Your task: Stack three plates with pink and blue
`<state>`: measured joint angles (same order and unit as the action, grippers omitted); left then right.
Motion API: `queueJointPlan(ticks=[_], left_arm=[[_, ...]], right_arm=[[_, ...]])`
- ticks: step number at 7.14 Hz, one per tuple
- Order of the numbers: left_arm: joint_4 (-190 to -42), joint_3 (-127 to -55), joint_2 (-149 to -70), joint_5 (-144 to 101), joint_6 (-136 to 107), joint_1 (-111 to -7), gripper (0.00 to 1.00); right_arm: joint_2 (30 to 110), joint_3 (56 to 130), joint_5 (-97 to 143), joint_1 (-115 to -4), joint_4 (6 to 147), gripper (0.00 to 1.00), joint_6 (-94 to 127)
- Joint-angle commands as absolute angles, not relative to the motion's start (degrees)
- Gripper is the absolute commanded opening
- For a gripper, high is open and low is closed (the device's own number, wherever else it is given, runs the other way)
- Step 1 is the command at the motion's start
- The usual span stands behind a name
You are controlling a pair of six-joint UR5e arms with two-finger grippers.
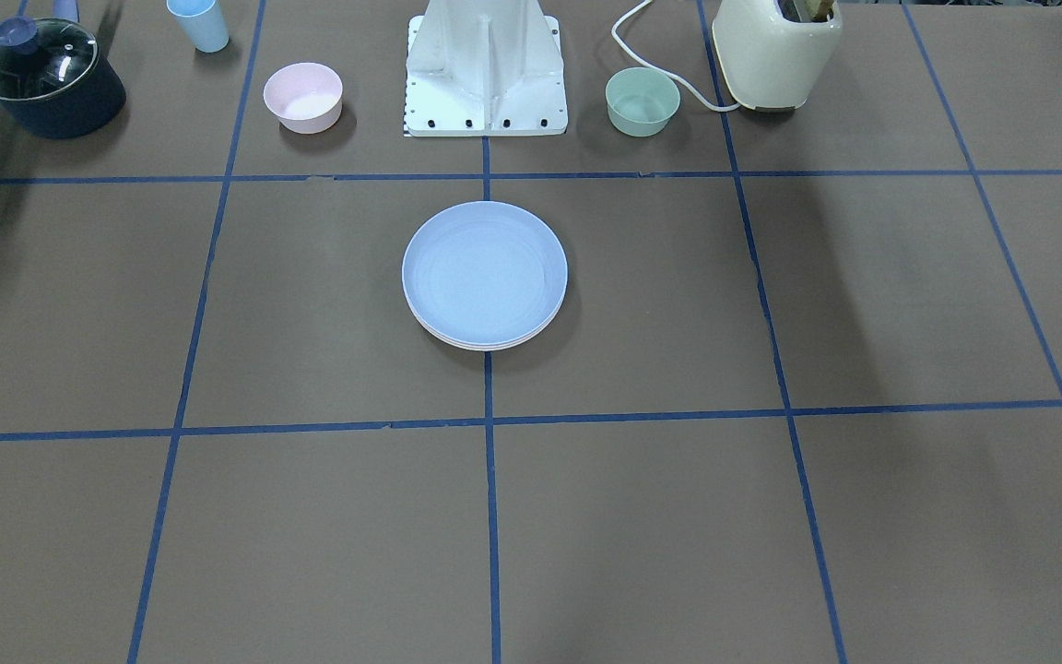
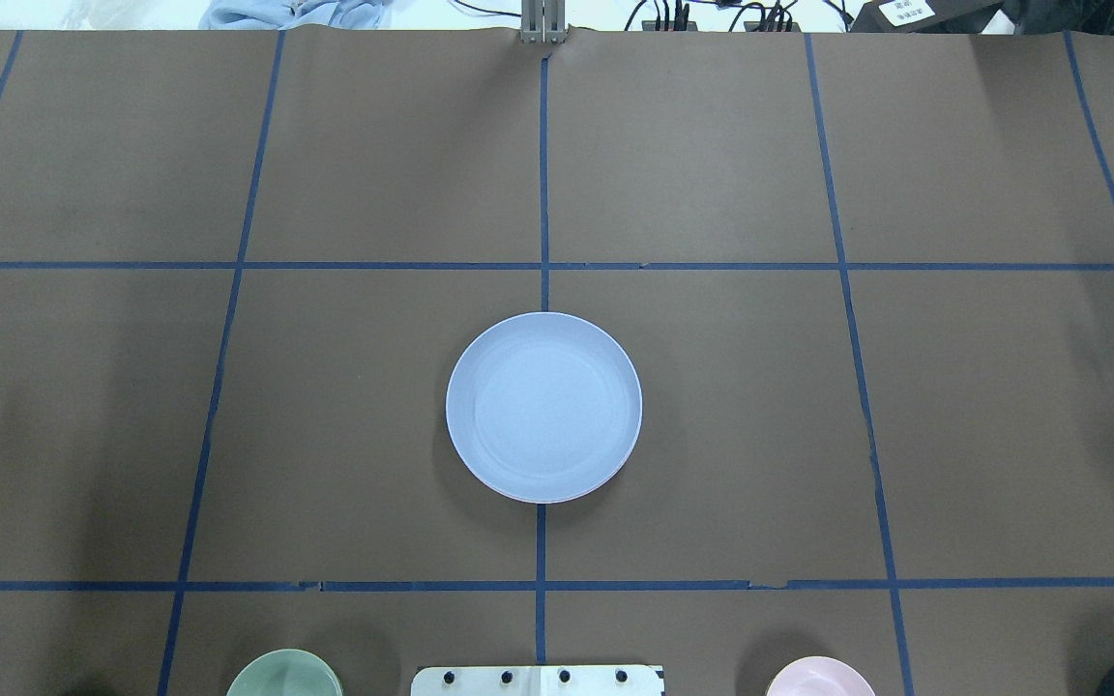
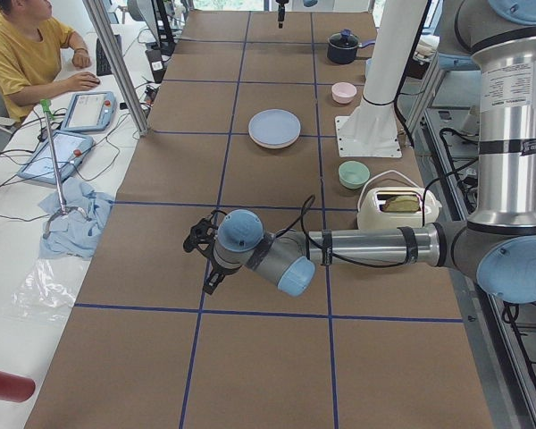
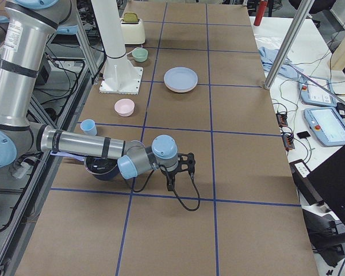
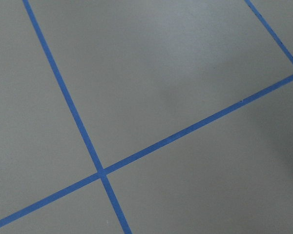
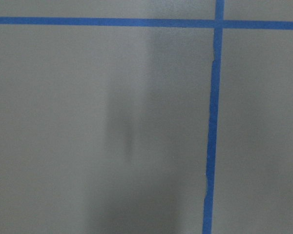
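The light blue plate (image 1: 485,272) lies on top of a stack at the table's centre, on the middle blue tape line. It also shows in the overhead view (image 2: 543,406). Paler rims (image 1: 485,347) of plates beneath it show at its near edge; I cannot tell pink from cream there. My left gripper (image 3: 201,241) shows only in the exterior left view, high over bare table far from the stack. My right gripper (image 4: 187,163) shows in both exterior views, also far from the stack. Both are open. Both wrist views show only table and tape.
Along the robot's side stand a small pink bowl (image 1: 302,96), a small green bowl (image 1: 643,100), a light blue cup (image 1: 199,23), a dark pot with a glass lid (image 1: 47,78), a cream toaster (image 1: 775,51) and the white robot base (image 1: 485,74).
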<state>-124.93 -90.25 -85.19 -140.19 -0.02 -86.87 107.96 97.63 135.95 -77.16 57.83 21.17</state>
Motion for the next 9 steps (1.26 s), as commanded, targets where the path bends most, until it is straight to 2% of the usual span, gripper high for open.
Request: queueJointPlan(ticks=[1, 4, 6, 7, 9], left_arm=[[-119.13, -90.26, -86.12, -138.7, -0.35, -86.93, 1.0], [-114.98, -89.65, -88.94, -130.17, -0.18, -86.84, 1.0], [-114.96, -89.74, -88.95, -130.43, -0.09, -86.92, 1.0], [-115.05, -90.0, -88.95, -130.52, 0.09, -86.92, 1.0], [-115.66, -89.65, -88.42, -130.69, 0.53, -86.92, 1.0]], right_arm=[[107.75, 97.82, 136.4, -78.14, 57.92, 1.0, 20.39], [105.57, 97.47, 136.32, -77.43, 63.5, 1.0, 16.3], [98.21, 97.73, 135.62, -82.32, 82.51, 1.0, 1.22], [96.09, 97.65, 134.57, -83.57, 86.97, 1.0, -4.6], [95.8, 97.73, 134.47, -84.2, 87.19, 1.0, -4.92]])
